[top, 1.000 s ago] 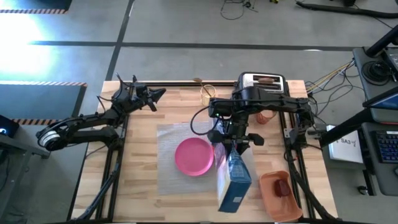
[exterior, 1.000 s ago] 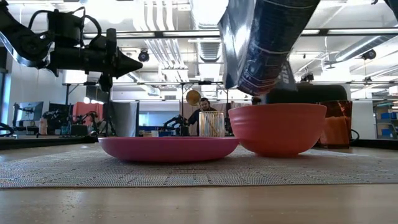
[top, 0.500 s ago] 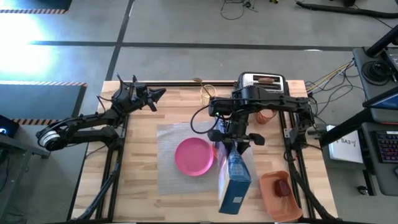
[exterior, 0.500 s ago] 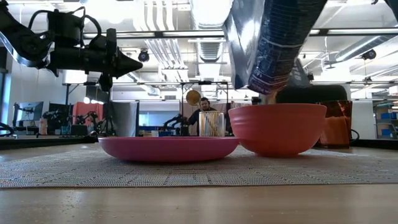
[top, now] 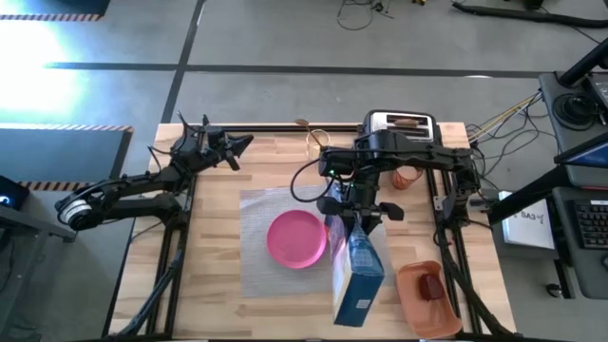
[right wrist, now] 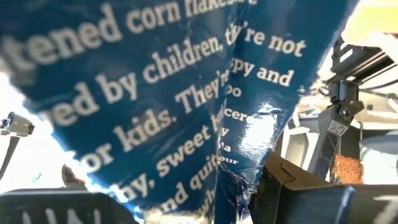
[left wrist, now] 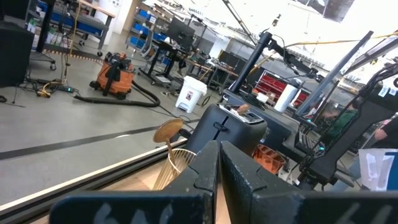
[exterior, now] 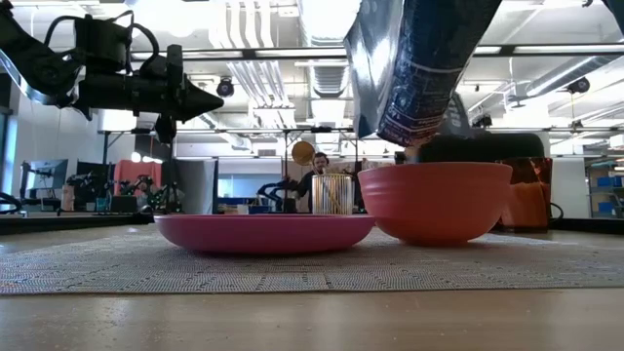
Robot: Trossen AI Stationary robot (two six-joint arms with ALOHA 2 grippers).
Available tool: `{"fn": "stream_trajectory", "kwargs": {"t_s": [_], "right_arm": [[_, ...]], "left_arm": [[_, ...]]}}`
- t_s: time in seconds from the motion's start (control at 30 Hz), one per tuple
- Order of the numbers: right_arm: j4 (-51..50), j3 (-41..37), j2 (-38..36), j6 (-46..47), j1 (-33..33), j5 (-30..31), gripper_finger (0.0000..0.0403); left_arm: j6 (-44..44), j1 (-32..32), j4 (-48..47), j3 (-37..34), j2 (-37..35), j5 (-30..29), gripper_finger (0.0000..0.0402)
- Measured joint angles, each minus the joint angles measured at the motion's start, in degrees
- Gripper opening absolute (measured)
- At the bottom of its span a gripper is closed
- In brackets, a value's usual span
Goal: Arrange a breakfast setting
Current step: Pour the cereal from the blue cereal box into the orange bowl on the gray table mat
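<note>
One grey placemat (top: 275,242) lies at the middle of the worktop (top: 214,285), and every place below is told from it. On it sits one round pink plate (top: 296,238), empty as far as the high view shows. Just beside the plate, at the placemat's edge nearer the right arm, stands one orange bowl (exterior: 435,201); from above it is almost wholly covered, but the low view shows it upright, its side close to the plate's rim.

Over the bowl hangs one blue cereal box (top: 358,275), tipped so that its opened end points down into the bowl — the right wrist view is filled with its printed side. The right gripper (top: 353,220) is clamped on that box, above the placemat's bowl-side edge.

Off the placemat, toward the worktop's near right corner, lies one orange tray (top: 427,295) with one red apple (top: 432,286) in it. Beyond the placemat's far edge stands one black-and-silver toaster (top: 400,126) with one brown toast slice (top: 406,121) showing in a slot, one small orange cup (top: 405,177) next to it, and one wire holder (top: 316,144) bearing one thin wooden utensil (top: 302,123).

The left gripper (top: 237,144) waits in the air past the placemat's far left corner — its fingers are pressed together on nothing. A person shows in the room behind, far off.
</note>
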Motion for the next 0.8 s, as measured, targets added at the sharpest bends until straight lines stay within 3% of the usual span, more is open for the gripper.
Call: {"fn": "stream_trajectory", "kwargs": {"t_s": [0.43,0.67,0.8], "right_arm": [[-0.1,-0.1,-0.9,-0.6,-0.6,2.3,0.0106],[0.2,-0.1,-1.4,-4.9,-0.8,6.6,0.0106],[-0.1,-0.1,-2.4,-1.8,-0.9,5.1,0.0106]], "left_arm": [[0.0,0.0,0.0,0.0,0.0,0.0,0.0],[0.0,0.0,0.0,0.0,0.1,0.0,0.0],[0.0,0.0,0.0,0.0,0.1,0.0,0.0]]}}
